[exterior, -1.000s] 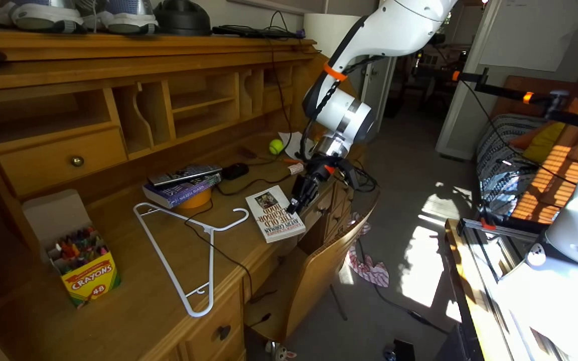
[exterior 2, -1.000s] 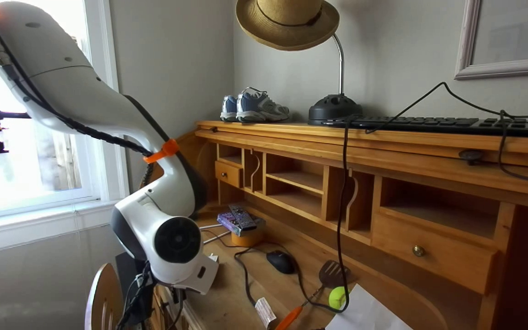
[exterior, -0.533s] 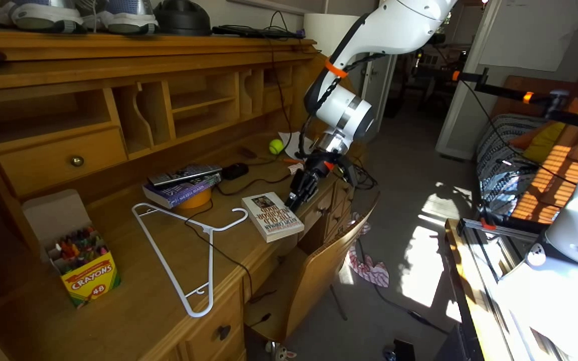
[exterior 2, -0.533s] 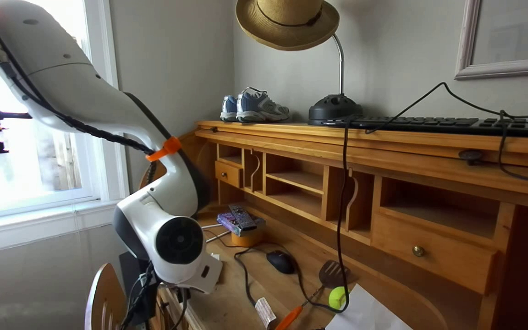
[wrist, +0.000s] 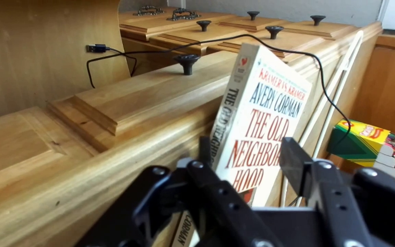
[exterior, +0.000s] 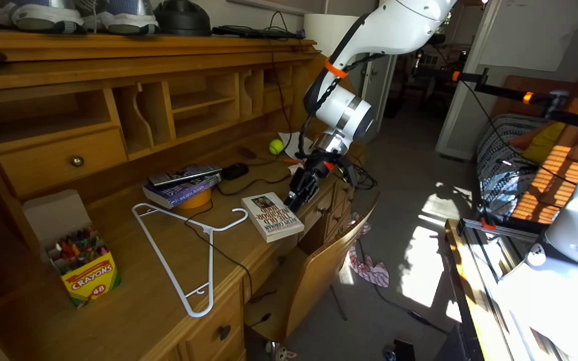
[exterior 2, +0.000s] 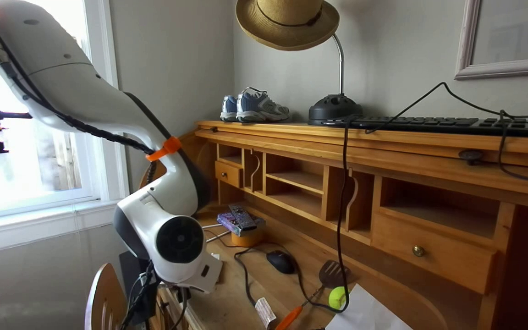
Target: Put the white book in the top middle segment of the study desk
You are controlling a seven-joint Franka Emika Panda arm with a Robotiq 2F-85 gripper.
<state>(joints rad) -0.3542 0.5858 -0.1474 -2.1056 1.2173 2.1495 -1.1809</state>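
One white book (exterior: 272, 216) is seen on the study desk (exterior: 133, 301), by its front edge; in the hutch (exterior: 118, 67), two middle shelf spaces are counted, the upper being the top middle segment (exterior 2: 294, 166). One hanger (exterior: 212, 276), one crayon box (exterior: 91, 279), one mouse (exterior 2: 281, 261) and one tennis ball (exterior: 276, 146) are also counted. By the one gripper (wrist: 248, 151), two fingers (wrist: 293, 164) are held well apart, the book framed between them; whether it is touched cannot be told. Since a second ago, the book has been shifted slightly, and the gripper's tip, then seen over the cover, is now seen at its edge.
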